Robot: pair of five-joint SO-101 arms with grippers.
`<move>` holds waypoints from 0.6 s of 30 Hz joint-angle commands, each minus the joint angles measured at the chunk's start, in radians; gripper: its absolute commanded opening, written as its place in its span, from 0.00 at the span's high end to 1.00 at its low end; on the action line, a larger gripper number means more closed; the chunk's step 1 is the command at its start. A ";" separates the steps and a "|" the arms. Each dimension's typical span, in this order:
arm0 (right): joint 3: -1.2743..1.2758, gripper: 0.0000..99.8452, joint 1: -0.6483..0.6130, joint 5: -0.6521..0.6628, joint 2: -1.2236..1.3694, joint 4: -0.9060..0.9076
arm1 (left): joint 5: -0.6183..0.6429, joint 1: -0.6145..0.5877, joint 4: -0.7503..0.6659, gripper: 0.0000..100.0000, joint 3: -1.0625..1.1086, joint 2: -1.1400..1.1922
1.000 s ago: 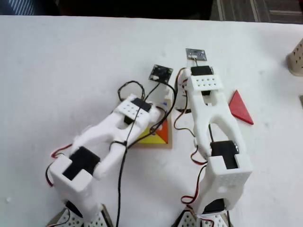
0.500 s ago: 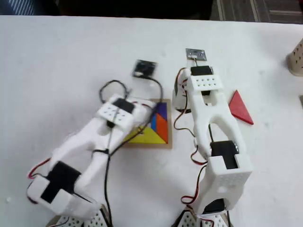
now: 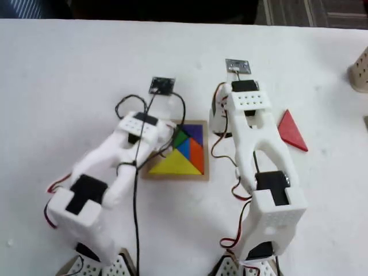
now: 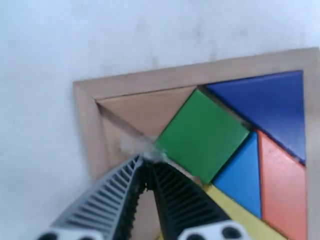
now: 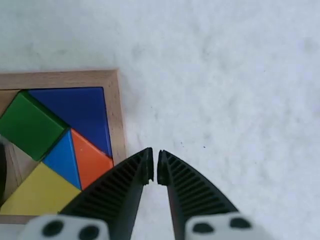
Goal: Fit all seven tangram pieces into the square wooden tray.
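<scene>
The square wooden tray lies between the two arms. In it are a yellow triangle, an orange piece, a light blue triangle, a green square and a dark blue triangle. A triangular patch of bare tray floor shows beside the green square. My left gripper is shut and empty, with its tips over that patch at the green square's corner. My right gripper is shut and empty over the white table, just off the tray's rim. A red triangle lies on the table to the right of the right arm.
The left arm covers the tray's left part in the high view. Cables loop above both wrists. A pale perforated object stands at the table's right edge. Open white table stretches to the far left and back.
The left arm has shifted slightly left over the tray, uncovering the coloured pieces. The right arm and the red triangle have not moved.
</scene>
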 commanded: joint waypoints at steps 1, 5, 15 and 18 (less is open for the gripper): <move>-0.046 0.98 -0.004 0.012 -0.015 0.004 | -0.014 0.022 -0.003 0.98 -0.107 0.047; -0.046 0.98 -0.005 0.012 -0.015 0.004 | -0.008 0.030 -0.046 0.98 -0.110 0.054; -0.046 0.98 -0.001 0.012 -0.016 0.008 | -0.014 0.028 0.091 0.98 -0.101 -0.059; -0.046 0.98 0.007 0.025 -0.033 0.028 | -0.015 0.012 0.091 0.98 -0.066 -0.099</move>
